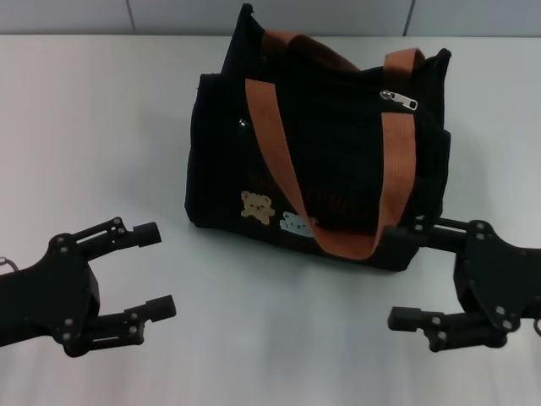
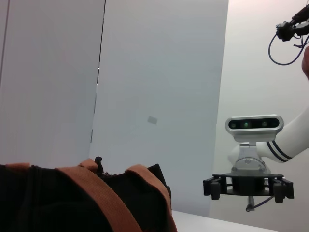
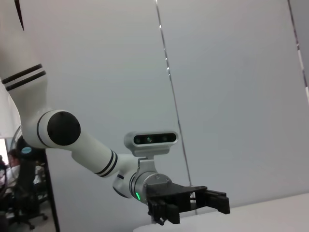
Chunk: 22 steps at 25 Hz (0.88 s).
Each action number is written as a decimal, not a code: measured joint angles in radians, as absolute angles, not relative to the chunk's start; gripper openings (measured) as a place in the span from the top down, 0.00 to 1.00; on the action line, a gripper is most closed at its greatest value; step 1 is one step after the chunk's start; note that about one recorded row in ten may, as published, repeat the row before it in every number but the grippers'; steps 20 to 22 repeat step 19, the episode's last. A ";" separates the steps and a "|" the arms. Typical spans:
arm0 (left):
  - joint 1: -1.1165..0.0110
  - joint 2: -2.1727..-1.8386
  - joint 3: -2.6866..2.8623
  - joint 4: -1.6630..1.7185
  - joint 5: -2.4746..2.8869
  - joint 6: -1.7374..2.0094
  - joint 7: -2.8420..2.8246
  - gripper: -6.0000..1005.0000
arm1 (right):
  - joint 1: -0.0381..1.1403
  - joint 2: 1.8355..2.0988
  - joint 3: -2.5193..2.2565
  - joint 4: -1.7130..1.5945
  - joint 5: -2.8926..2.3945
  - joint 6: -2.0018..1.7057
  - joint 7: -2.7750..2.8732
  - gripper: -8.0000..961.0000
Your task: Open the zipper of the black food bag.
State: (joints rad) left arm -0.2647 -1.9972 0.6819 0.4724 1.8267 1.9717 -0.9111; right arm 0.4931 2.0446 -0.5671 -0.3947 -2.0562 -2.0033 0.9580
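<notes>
Both grippers, left (image 1: 152, 269) & right (image 1: 408, 272), jaws spread, sit short of black food bag (image 1: 317, 161); zipper (image 1: 399, 100) pull nearer right arm.

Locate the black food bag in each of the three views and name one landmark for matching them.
Head view: the black food bag stands upright at centre on the white table, beyond both grippers.
Left wrist view: its top edge fills the lower left corner.
Right wrist view: not in it.
Shared landmark: the orange-brown strap handles, seen in the head and left wrist views.
</notes>
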 joint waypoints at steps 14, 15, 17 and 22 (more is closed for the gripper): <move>-0.293 -2.013 0.687 0.491 1.832 1.969 -0.908 0.17 | 0.558 2.051 -0.585 -0.398 -2.063 -1.971 0.979 0.12; -0.293 -2.013 0.687 0.491 1.832 1.969 -0.908 0.17 | 0.558 2.051 -0.585 -0.398 -2.063 -1.970 0.979 0.12; -0.299 -2.015 0.687 0.491 1.831 1.971 -0.908 0.17 | 0.560 2.051 -0.585 -0.399 -2.063 -1.970 0.980 0.12; -0.306 -2.017 0.689 0.501 1.827 1.981 -0.913 0.17 | 0.562 2.051 -0.584 -0.404 -2.063 -1.968 0.996 0.12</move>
